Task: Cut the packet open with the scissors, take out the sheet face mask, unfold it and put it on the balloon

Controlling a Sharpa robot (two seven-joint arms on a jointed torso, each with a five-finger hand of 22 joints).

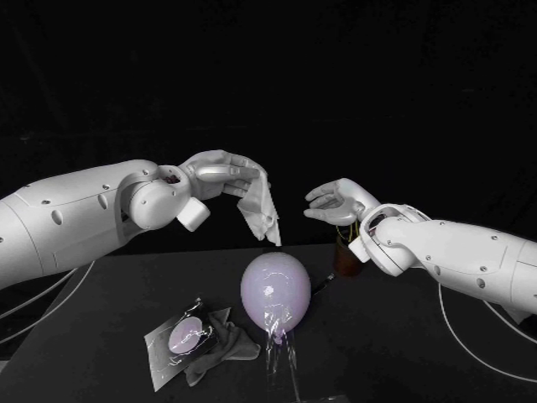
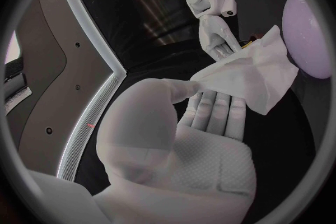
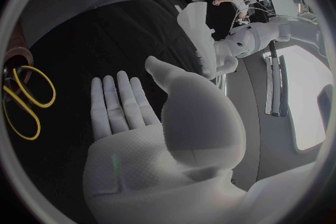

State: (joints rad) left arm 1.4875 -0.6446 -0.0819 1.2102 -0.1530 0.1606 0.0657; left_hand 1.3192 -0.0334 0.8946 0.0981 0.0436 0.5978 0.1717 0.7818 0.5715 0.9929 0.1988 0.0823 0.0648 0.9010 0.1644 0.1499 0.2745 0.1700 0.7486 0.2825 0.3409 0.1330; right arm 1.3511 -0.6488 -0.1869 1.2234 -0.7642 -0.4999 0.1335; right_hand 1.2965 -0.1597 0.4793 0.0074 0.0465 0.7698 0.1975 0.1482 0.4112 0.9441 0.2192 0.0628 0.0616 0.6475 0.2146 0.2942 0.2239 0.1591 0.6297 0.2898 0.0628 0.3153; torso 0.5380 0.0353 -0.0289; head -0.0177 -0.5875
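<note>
At the left of the black table (image 1: 450, 353) the packet (image 1: 186, 337) lies flat. Whether its edge is cut I cannot tell, but it looks finished with, since the sheet face mask (image 1: 260, 210) is out of it. The left hand (image 1: 221, 175) is raised above the table and grips the mask by its upper edge, thumb against fingers (image 2: 217, 112). The sheet hangs down from that grip as a narrow, folded strip, its lower end just above the balloon (image 1: 276, 290) and not touching it. The balloon rests on the table at the middle, pale lilac and bare. Further right the right hand (image 1: 339, 201) hovers at much the same height as the left, near the mask but apart from it. Its palm is empty and its fingers are spread and only lightly curled. The scissors (image 3: 27, 102) stand in a cup just beyond it.

The step in hand, as I judge it, is the unfolding — the mask is drawn out but not yet opened. The next move calls for the right hand to close in and pinch a free edge of the hanging sheet. The two hands then draw apart gently, since the wet fabric will likely cling to itself, before lowering it over the balloon.
</note>
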